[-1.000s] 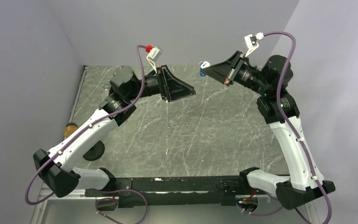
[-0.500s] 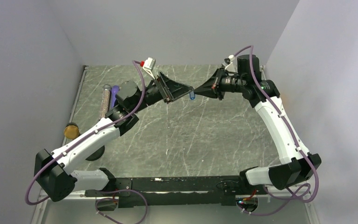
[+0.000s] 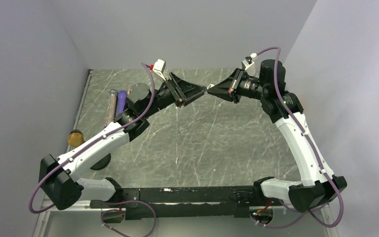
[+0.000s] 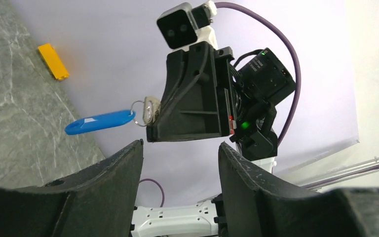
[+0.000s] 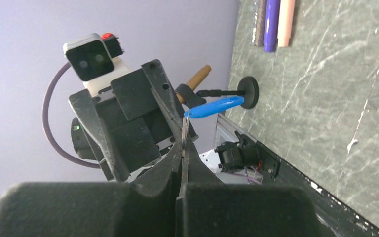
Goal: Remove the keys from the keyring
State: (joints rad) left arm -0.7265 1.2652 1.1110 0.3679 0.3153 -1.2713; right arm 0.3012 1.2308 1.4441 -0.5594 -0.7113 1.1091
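Observation:
The keys, a bright blue tag (image 4: 98, 122) on a small ring with a silvery metal piece (image 4: 151, 108), hang in the air above the table's back middle. My right gripper (image 5: 183, 148) is shut on the thin silvery piece, and the blue tag (image 5: 212, 107) sticks out beyond its tips. In the top view the right gripper (image 3: 212, 91) meets my left gripper (image 3: 201, 94) tip to tip. My left gripper (image 4: 180, 165) is open and empty, its fingers (image 4: 106, 187) close to the keys.
Long brown (image 3: 111, 106) and purple (image 3: 122, 98) cylinders lie at the table's back left, with a peach one (image 5: 286, 19) beside them. A brown round piece (image 3: 75, 138) and a black disc (image 3: 98, 160) sit at the left edge. A yellow block (image 4: 53, 61) lies by the wall.
My right arm swung in from the back right with the keys and met the left gripper. My left arm came down and reached towards it. The silvery piece now sits between the tips.

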